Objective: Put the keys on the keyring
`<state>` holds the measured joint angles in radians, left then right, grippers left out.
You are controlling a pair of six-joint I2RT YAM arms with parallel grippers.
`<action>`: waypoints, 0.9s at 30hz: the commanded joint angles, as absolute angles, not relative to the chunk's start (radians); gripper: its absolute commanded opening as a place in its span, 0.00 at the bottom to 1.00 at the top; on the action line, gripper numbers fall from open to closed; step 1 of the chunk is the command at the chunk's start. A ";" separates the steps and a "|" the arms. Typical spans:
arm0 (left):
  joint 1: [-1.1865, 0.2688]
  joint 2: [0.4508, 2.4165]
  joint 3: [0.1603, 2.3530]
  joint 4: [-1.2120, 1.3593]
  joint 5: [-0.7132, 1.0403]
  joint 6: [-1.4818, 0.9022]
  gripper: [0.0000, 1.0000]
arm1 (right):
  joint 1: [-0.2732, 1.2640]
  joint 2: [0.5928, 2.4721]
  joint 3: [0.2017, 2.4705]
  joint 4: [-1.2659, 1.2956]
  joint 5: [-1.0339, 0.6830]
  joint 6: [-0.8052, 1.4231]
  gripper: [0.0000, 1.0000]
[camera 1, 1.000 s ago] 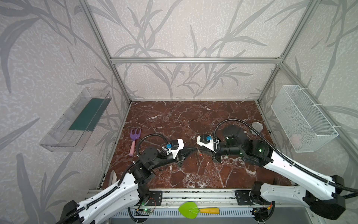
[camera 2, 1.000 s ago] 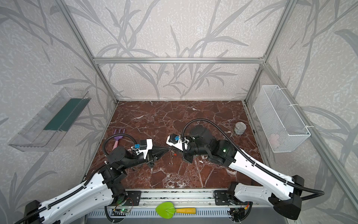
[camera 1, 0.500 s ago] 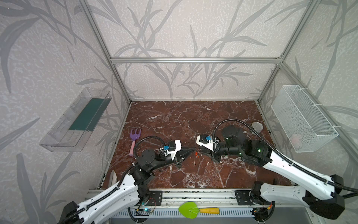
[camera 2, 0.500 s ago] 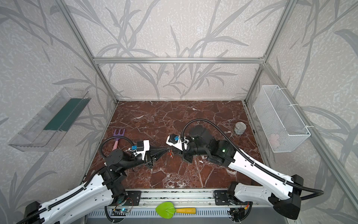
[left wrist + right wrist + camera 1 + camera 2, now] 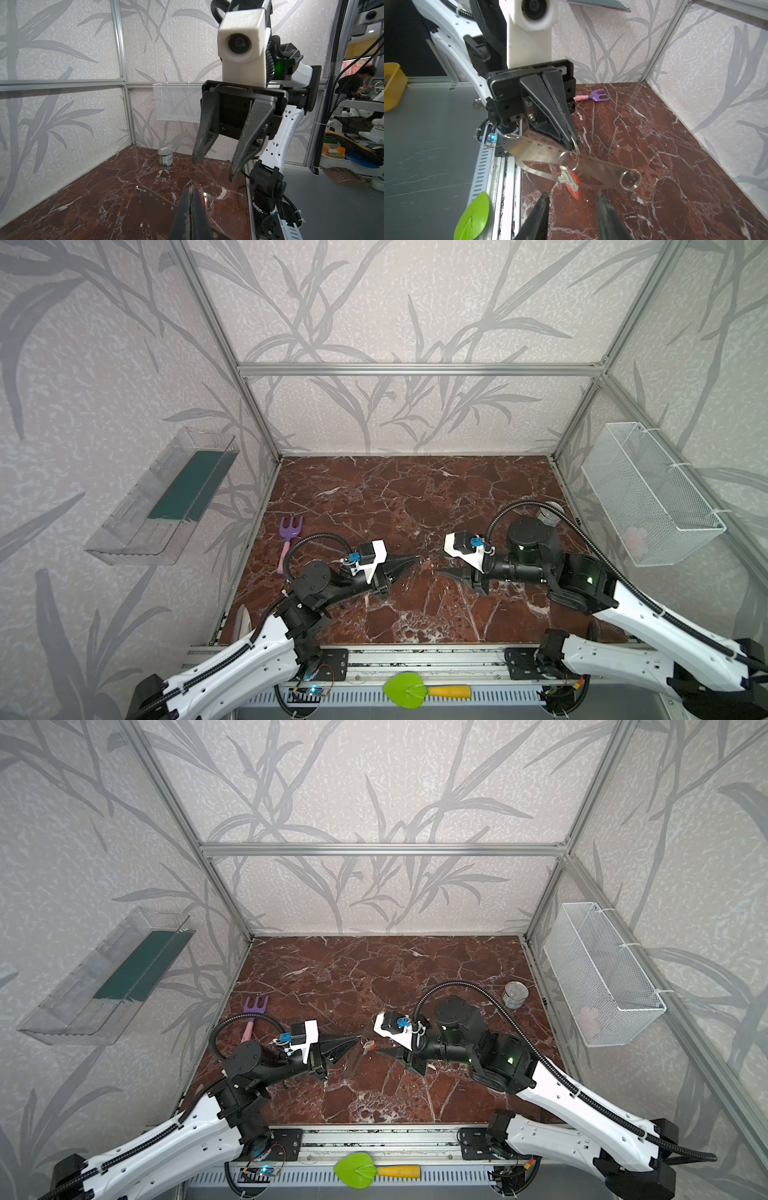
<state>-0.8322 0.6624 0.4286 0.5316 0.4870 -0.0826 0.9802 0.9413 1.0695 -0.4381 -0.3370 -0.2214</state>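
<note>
My left gripper [image 5: 573,145] is shut on the keyring [image 5: 533,152], a flat pale-grey plate with a row of small holes, and holds it above the floor. The keys [image 5: 570,180], a silver key with a red tag, hang from a small wire ring at the holed edge, just below the left fingertips. My right gripper [image 5: 572,198] is open, its two fingers apart on either side of the red tag without touching it. In both top views the left gripper [image 5: 415,560] and the right gripper [image 5: 442,572] face each other tip to tip, with the keys [image 5: 368,1046] between them.
A purple toy fork [image 5: 289,531] lies near the left wall. A small tin can [image 5: 515,994] stands at the right. A wire basket [image 5: 648,497] hangs on the right wall and a clear tray [image 5: 166,497] on the left one. A green toy shovel [image 5: 405,691] lies outside the front rail.
My right gripper has opened, let go of the keys and drawn back a little to the right. The keys now hang from the keyring in the shut left gripper.
</note>
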 commanded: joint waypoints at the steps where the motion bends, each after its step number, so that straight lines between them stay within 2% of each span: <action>1: -0.836 0.655 0.422 0.581 0.479 -0.084 0.00 | 0.985 0.972 1.051 -0.365 -0.393 -0.178 0.39; 5: -0.837 0.658 0.420 0.594 0.482 -0.092 0.00 | 0.984 1.008 1.037 -0.319 -0.370 -0.169 0.38; 12: -0.836 0.657 0.402 0.635 0.472 -0.104 0.00 | 0.985 1.026 1.021 -0.274 -0.385 -0.160 0.07; 15: -0.836 0.658 0.395 0.652 0.462 -0.107 0.00 | 0.984 1.032 1.022 -0.282 -0.403 -0.161 0.00; 27: -0.837 0.664 0.355 0.748 0.440 -0.113 0.00 | 0.985 1.097 1.091 -0.423 -0.479 -0.209 0.00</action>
<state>-0.8333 0.6689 0.3553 0.6662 0.4484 -0.1059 0.9798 1.0889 1.0519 -0.3729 -0.4339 -0.1875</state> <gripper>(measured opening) 0.048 0.060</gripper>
